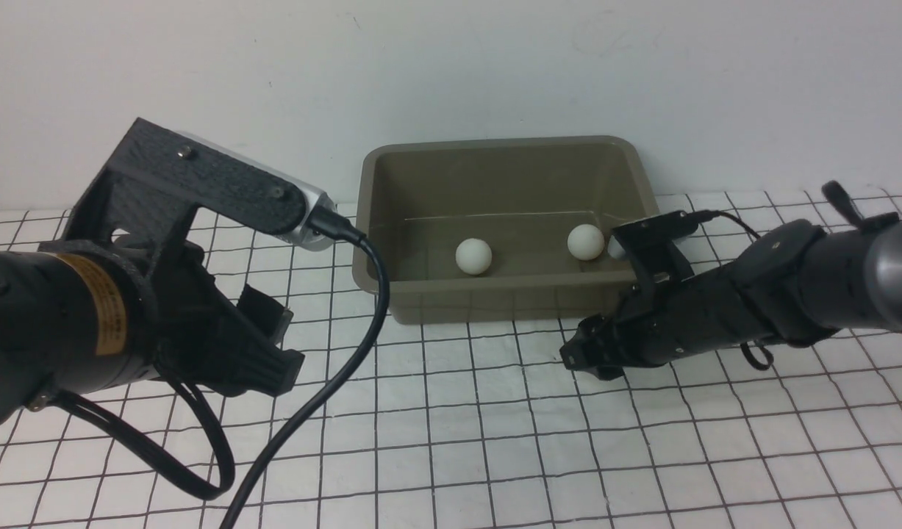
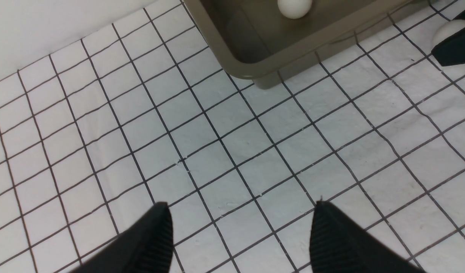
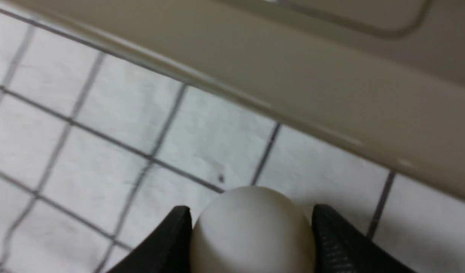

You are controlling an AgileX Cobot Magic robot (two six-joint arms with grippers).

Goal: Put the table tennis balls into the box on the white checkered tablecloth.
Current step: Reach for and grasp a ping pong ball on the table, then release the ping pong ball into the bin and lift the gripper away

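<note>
Right, the right gripper [image 3: 252,237] has its fingers closed on a white ball [image 3: 252,233], just off the near side of the olive-green box [image 1: 495,294]. Two more balls [image 1: 473,256] sit inside. At left, the left gripper [image 2: 241,235] stands wide apart, empty, above the checkered tablecloth [image 2: 217,151].

In the front view, the left arm [image 1: 61,316] enters from nine o'clock, its gripper [image 2: 240,212] angled toward four o'clock, jaws parted wide. The right arm [image 1: 847,272] reaches in from three o'clock, its gripper [image 3: 252,214] pointing down toward eight o'clock, jaws clamped in a grip, fingertips apart.
</note>
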